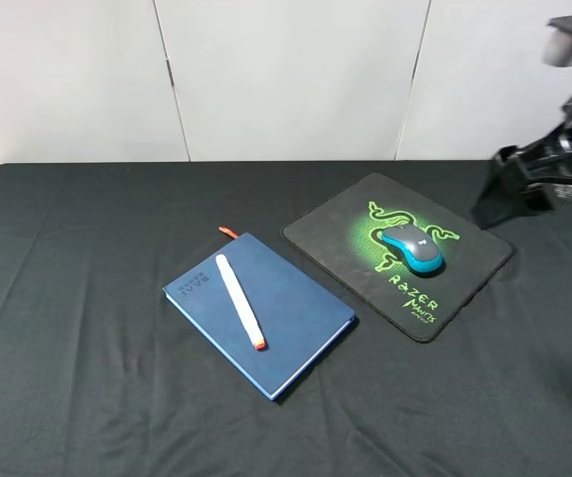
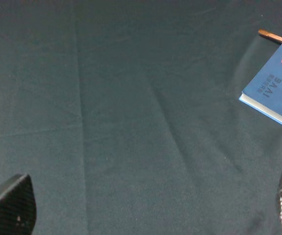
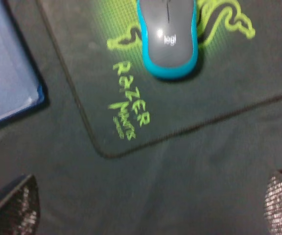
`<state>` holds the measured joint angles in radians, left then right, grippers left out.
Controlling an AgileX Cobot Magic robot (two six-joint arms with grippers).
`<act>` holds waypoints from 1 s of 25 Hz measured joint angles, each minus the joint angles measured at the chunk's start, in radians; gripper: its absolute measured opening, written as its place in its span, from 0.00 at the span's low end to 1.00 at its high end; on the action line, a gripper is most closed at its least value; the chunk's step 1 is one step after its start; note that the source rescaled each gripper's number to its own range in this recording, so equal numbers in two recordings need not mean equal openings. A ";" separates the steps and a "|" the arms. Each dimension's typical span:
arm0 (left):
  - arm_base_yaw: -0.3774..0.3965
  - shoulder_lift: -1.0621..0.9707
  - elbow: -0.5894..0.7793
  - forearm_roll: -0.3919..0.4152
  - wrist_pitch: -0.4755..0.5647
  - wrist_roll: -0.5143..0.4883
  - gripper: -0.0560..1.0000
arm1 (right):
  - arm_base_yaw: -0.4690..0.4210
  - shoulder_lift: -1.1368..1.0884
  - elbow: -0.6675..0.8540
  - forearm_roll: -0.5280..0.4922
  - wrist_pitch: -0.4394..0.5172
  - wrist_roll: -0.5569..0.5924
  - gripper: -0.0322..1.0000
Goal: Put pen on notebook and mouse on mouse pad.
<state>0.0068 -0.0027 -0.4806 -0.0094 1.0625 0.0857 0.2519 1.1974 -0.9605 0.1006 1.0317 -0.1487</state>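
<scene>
Operator, your table point(image 1: 68, 298) is covered in black cloth and carries all four task items.

The notebook point(image 1: 261, 313) lies flat, set at an angle, left of centre in the high view. Its orange ribbon bookmark point(image 1: 228, 232) pokes out at the far end. The pen point(image 1: 238, 300) lies on the notebook cover, running lengthwise along it, with its orange-red tip toward the near edge and its whole length within the cover.

The mouse pad point(image 1: 465, 273) lies just to the right of the notebook, also at an angle, close to it but not touching. The mouse point(image 1: 413, 248) sits on the pad, on top of the green snake logo, above the green lettering.

Your left pincer point(image 2: 146, 205) is wide. The left wrist view shows only its two fingertips, far apart, with bare cloth between them and nothing held. One corner of the notebook and an orange-tipped end of the pen appear at the edge of that view, well apart from the fingertips.

Your right pincer point(image 3: 151, 203) is likewise wide and holds nothing. In the right wrist view its fingertips stand over bare cloth just off the pad's edge, clear of the mouse. In the high view the right arm point(image 1: 554, 159) sits at the far right, beyond the pad.
</scene>
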 joint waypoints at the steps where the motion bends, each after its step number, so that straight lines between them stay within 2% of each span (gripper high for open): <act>1: 0.000 0.000 0.000 0.000 0.000 0.000 0.98 | 0.000 -0.023 0.000 -0.002 0.019 0.004 1.00; 11: 0.000 0.000 0.000 0.000 0.000 0.000 0.98 | 0.000 -0.280 0.000 -0.007 0.172 0.012 1.00; 20: 0.000 0.000 0.000 0.000 0.000 0.000 0.98 | 0.000 -0.569 0.016 -0.035 0.188 0.056 1.00; 25: 0.000 0.000 0.000 0.000 0.000 0.000 0.98 | 0.000 -0.733 0.101 -0.036 0.189 0.058 1.00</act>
<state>0.0068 -0.0027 -0.4806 -0.0094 1.0625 0.0857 0.2519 0.4649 -0.8592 0.0647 1.2208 -0.0907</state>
